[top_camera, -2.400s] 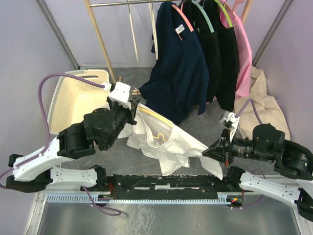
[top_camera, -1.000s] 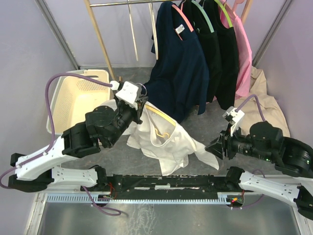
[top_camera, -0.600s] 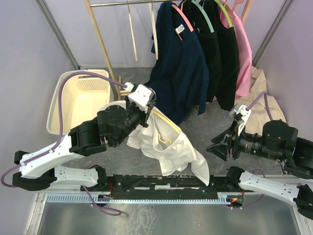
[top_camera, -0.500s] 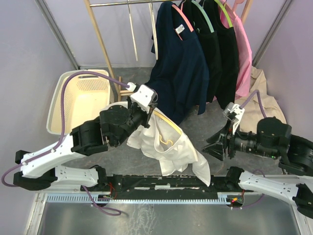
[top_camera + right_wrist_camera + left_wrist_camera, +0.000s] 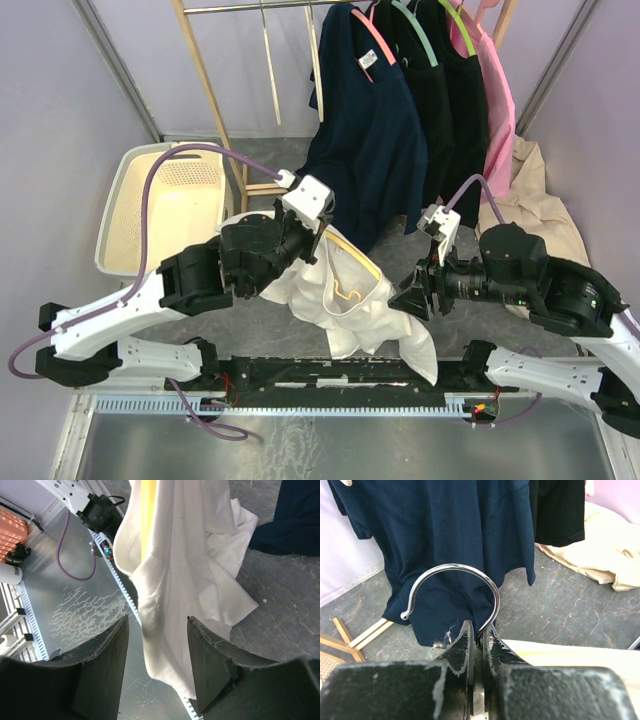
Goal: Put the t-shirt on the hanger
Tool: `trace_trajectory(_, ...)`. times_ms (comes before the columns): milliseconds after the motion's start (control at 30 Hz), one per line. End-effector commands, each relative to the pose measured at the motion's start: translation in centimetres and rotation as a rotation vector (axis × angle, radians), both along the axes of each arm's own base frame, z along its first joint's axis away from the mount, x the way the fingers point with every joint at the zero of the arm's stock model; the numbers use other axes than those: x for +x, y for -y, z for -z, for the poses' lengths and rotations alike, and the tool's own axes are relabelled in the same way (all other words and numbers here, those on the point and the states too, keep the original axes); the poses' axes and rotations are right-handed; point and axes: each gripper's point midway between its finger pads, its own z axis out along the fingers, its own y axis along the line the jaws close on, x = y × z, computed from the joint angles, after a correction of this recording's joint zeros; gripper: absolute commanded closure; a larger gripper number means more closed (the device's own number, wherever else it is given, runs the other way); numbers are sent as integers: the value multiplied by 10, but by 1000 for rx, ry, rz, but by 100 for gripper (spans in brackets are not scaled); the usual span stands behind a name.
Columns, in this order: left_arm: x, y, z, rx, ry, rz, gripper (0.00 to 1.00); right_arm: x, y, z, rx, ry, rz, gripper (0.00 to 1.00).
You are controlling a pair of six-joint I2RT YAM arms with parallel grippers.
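Left jaws are pinched shut on the stem of the silver hook (image 5: 451, 570), right at its base (the left wrist view is basically just hook and black fingers (image 5: 462, 645)). That arm holds the hanger (image 5: 352, 252) up in the air, tilted, with its yellow arm sloping down to the right. The t-shirt (image 5: 345, 318) is draped over it. Yellow shows along the top edge of the white cloth, plus a little curl of yellow lower down in the folds. The rest of the shirt hangs loose, its lowest corner down by the black bar (image 5: 300, 372) at the near edge of the desk (image 5: 400, 258).

Right jaws are about half open and closing, aimed at the hanging shirt from the right. In the right wrist view the white cloth fills the gap between the two fingers (image 5: 212, 665), with a strip of yellow up top. I can't tell if either finger is actually touching the fabric.

Further out, a navy shirt (image 5: 365, 150) hangs just behind the hook. Next to it on the same rail (image 5: 250, 8) are black garments (image 5: 450, 120) and a pink one (image 5: 497, 110). A beige garment (image 5: 535, 205) lies crumpled on the desk at far right, and a cream basket (image 5: 125, 205) sits at far left.
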Motion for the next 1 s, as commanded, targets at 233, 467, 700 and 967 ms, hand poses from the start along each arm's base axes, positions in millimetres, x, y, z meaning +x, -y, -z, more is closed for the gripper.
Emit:
trace_trajectory(233, -1, 20, -37, -174, 2, 33, 97, 15, 2, 29, -115, 11, 44, 45)
trace_trajectory(467, -3, 37, -33, -186, -15, 73, 97, 18, 1, 39, -139, 1, 53, 51)
trace_trajectory(700, -4, 48, -28, -178, -30, 95, 97, 19, 8, 48, -173, -7, 82, 98)
trace_trajectory(967, -1, 45, -23, -151, -29, 71, 64, 16, 18, 49, -174, -21, 111, 99)
